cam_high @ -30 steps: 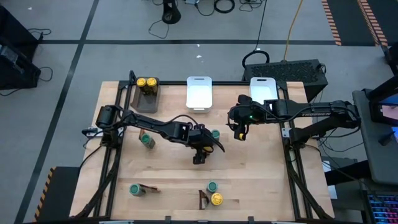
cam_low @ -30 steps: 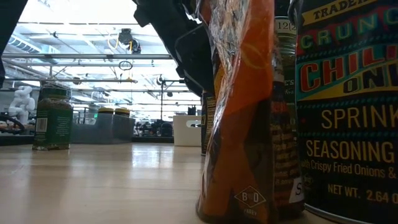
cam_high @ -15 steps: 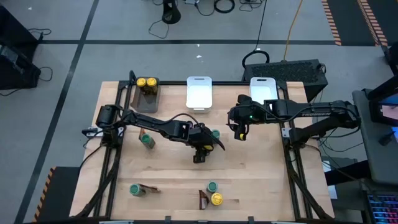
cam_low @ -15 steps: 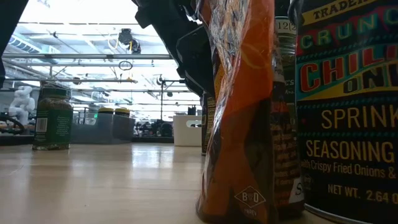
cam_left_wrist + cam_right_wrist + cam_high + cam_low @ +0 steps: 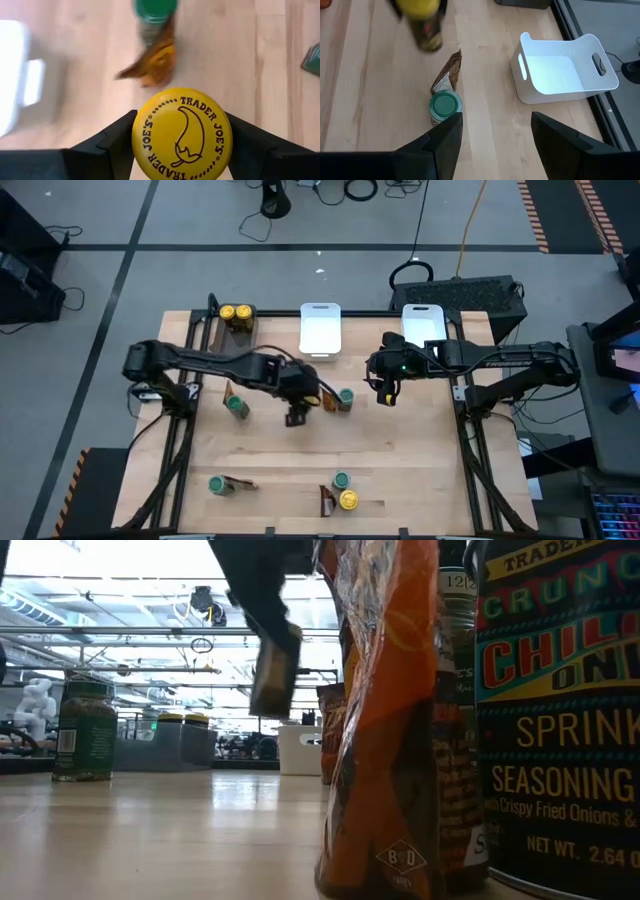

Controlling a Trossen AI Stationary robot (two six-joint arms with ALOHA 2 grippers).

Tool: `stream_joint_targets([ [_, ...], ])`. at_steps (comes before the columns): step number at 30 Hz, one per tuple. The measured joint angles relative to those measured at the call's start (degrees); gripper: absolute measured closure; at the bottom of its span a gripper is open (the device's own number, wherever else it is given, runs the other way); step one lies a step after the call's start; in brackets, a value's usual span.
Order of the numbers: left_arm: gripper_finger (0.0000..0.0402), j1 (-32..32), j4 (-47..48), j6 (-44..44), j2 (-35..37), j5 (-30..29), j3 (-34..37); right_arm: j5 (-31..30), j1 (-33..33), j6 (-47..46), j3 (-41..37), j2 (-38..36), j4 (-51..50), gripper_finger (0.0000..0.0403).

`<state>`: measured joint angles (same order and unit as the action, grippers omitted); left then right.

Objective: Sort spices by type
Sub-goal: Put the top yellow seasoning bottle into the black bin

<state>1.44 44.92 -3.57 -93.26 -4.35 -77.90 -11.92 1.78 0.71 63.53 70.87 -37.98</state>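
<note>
One yellow-lidded jar point(image 5: 181, 134) sits upright in the left gripper point(image 5: 296, 417), fingers clamped on its sides, lifted off the table point(image 5: 420, 470). The dark tray point(image 5: 238, 340) with two like jars (its likely home) lies far-left; the right gripper point(image 5: 492, 131), open and empty, is farther away.

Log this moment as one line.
left end effector: shut on yellow-lid jar, lifted over table | right end effector: open, hovering by green-lid jar
</note>
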Motion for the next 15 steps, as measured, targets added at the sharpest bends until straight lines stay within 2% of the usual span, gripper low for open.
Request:
stream_joint_targets([
  [7, 0.0157, -4.7, 8.3, -0.8, 14.0, -8.3, 1.5, 0.0, 0.1, 0.0, 0.0, 0.0, 0.0, 0.0183],
  [15, 0.0157, -14.2, 8.2, -6.0, 32.3, -14.4, 10.9, 0.0, 0.5, -2.0, 0.0, 0.0, 0.7, 0.0184],
])
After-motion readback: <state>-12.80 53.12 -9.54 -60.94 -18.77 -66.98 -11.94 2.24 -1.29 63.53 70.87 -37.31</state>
